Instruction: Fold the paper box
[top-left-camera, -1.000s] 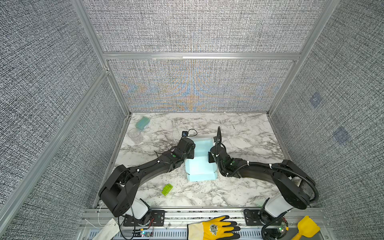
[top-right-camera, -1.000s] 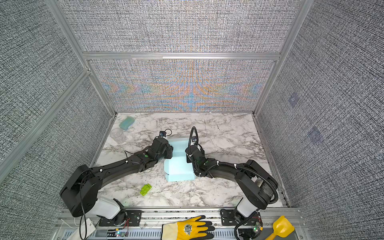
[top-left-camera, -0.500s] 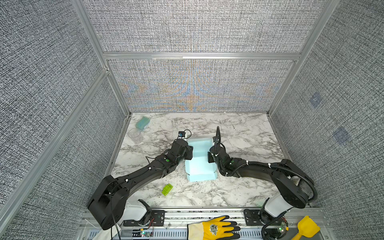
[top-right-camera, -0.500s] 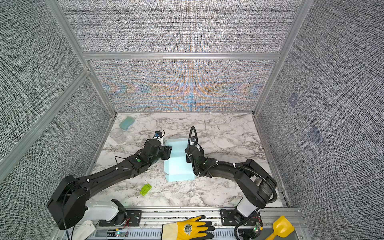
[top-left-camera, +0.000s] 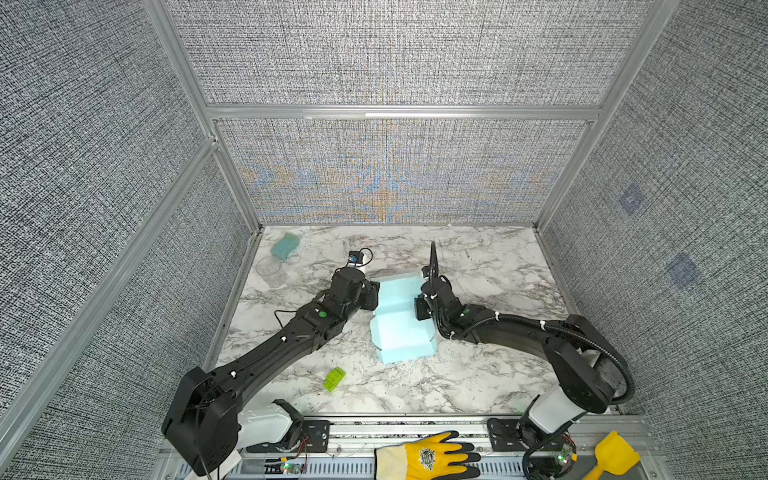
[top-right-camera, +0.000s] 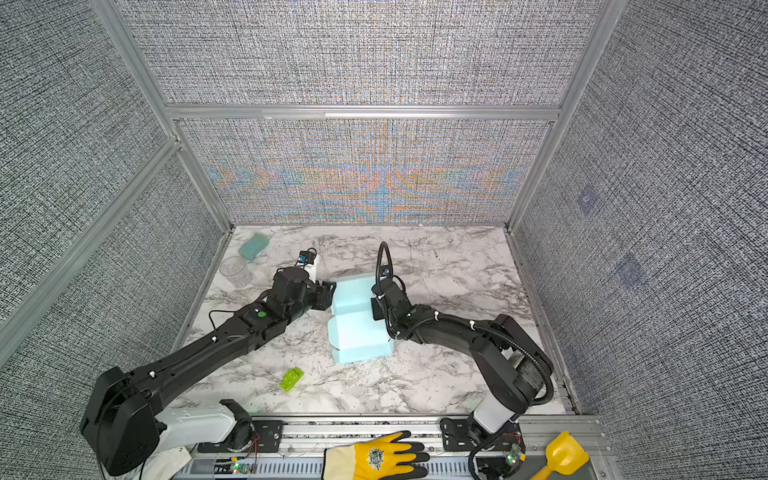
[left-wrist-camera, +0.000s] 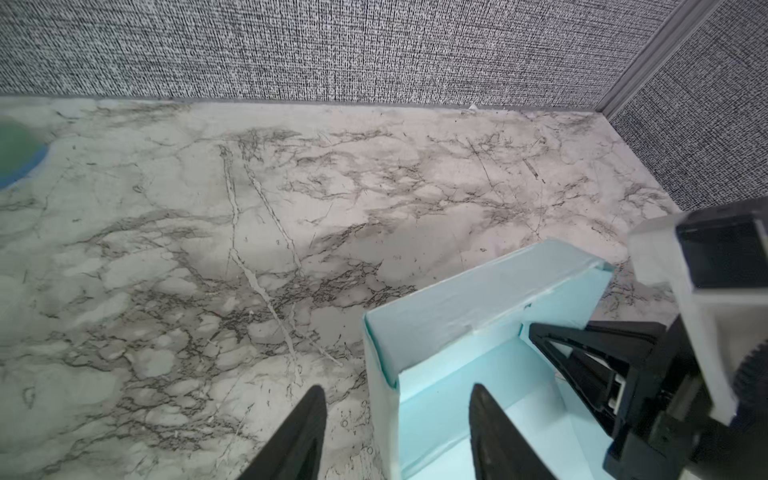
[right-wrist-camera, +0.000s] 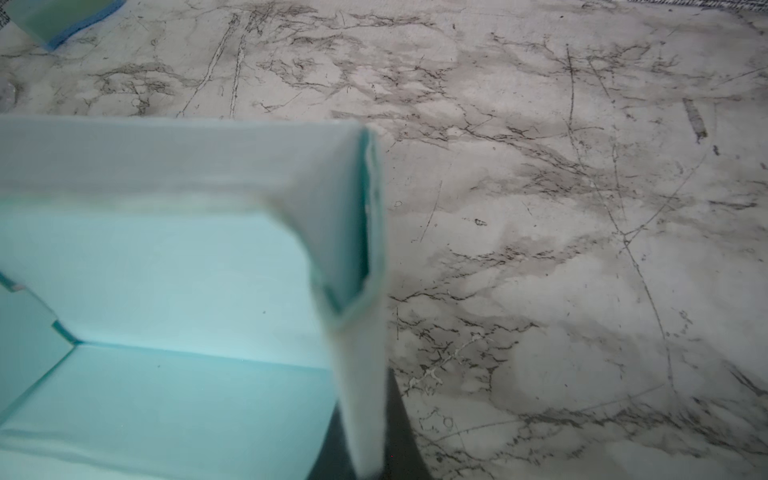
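Observation:
The pale light-blue paper box (top-left-camera: 399, 328) (top-right-camera: 353, 332) lies partly folded mid-table, its far and side walls standing and a panel with a flap stretching toward the front. My left gripper (top-left-camera: 374, 296) (top-right-camera: 330, 294) (left-wrist-camera: 397, 388) is part open, raised clear above the box's left wall (left-wrist-camera: 380, 395), neither finger pressing it. My right gripper (top-left-camera: 417, 308) (top-right-camera: 374, 309) (right-wrist-camera: 365, 419) is shut on the box's right wall (right-wrist-camera: 359, 374). Its black fingers (left-wrist-camera: 582, 365) show inside the box in the left wrist view.
A teal sponge block (top-left-camera: 285, 245) and a clear cup (top-left-camera: 269, 266) sit at the far left by the wall. A lime-green brick (top-left-camera: 334, 379) lies front left of the box. A yellow glove (top-left-camera: 424, 459) and a yellow scoop (top-left-camera: 615, 457) rest on the front rail.
My left arm has risen higher and stretched out, and its gripper has lifted above the box's left wall. The right arm and the box have barely moved.

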